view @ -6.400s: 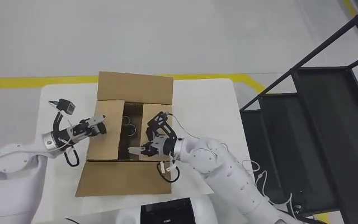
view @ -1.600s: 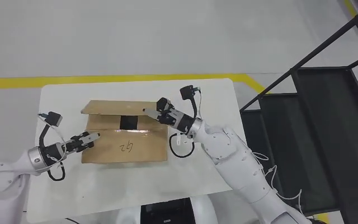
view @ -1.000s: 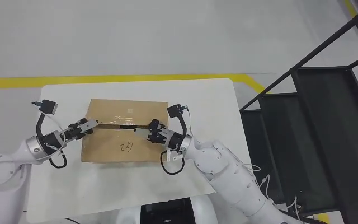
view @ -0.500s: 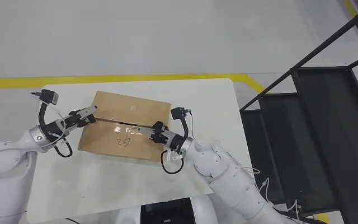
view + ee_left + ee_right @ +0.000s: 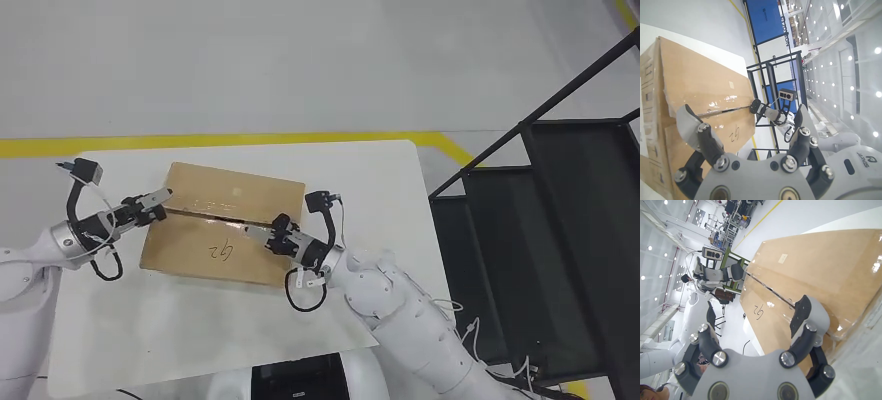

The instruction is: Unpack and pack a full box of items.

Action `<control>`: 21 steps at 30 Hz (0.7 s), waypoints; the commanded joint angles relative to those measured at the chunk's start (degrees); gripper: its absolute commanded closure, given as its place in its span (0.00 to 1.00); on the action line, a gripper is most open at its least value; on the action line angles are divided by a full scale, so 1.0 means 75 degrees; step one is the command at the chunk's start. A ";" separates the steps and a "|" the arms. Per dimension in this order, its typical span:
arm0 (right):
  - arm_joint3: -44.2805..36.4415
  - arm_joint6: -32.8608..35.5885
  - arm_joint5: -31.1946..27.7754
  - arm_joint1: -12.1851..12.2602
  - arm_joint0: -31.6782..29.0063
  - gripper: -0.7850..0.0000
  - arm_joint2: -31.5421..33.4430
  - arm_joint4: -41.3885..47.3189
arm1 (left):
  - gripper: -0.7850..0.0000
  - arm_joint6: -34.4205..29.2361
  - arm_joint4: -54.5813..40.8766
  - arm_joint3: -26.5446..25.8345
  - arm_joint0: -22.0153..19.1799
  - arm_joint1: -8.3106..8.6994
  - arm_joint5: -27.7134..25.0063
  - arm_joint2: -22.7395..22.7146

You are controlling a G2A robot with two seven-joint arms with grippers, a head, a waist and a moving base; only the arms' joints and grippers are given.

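**A:** Where is the cardboard box (image 5: 220, 225) sitting, and how far along are we looking?

**B:** It is sitting on the white worktop (image 5: 370, 180), turned a little askew to the worktop's edges. Both top flaps are lying flat and meeting along the seam (image 5: 723, 111), so I am judging the packing half to be nearly over. The contents are hidden, so I cannot tell whether every item is inside.

**A:** What are the arms doing?

**B:** The left end effector (image 5: 157, 197) is sitting at one end of the seam with its fingers spread wide and gripping nothing. One finger (image 5: 687, 117) is over the top of the box at the seam, just in from the end edge, while the other is hanging in open air. The right end effector (image 5: 278, 232) is at the opposite end of the seam, likewise spread and holding nothing, with one pad (image 5: 800, 311) resting on the top of the box beside the seam.

**A:** So what is remaining?

**B:** Glossy tape (image 5: 772, 306) is running along the seam, yet a dark slit is showing through it, so the flaps are not looking sealed. I am guessing that pressing them down and squaring the box up are what is left.
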 commanded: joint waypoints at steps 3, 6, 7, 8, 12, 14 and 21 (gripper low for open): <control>-0.0196 0.0056 -0.0039 0.0019 0.0008 0.00 0.0055 -0.0146 | 0.00 0.0044 0.0238 0.0355 -0.0265 -0.0025 -0.0065 0.0338; -0.0331 0.0054 -0.0074 0.0028 -0.0029 0.00 0.0076 -0.0173 | 0.00 0.0013 0.0373 0.0480 -0.0362 -0.0032 -0.0103 0.0490; -0.0365 0.0044 -0.0083 0.0029 -0.0044 0.00 0.0076 -0.0180 | 0.00 -0.0004 0.0468 0.0496 -0.0382 -0.0028 -0.0125 0.0516; -0.0399 0.0041 -0.0096 0.0031 -0.0058 0.00 0.0070 -0.0193 | 0.00 -0.0015 0.0489 0.0513 -0.0388 -0.0027 -0.0134 0.0537; -0.0538 -0.0042 -0.0152 0.0041 -0.0109 0.00 0.0113 -0.0253 | 0.00 -0.0069 0.0530 0.0482 -0.0371 -0.0011 -0.0119 0.0524; -0.0646 -0.0131 -0.0170 0.0053 -0.0148 0.00 0.0186 -0.0319 | 0.00 -0.0083 0.0590 0.0414 -0.0340 0.0004 -0.0104 0.0481; -0.1214 -0.0081 -0.0126 0.0170 -0.0496 0.00 0.0651 -0.0786 | 0.00 0.0013 0.0590 0.0209 -0.0253 0.0024 -0.0094 0.0358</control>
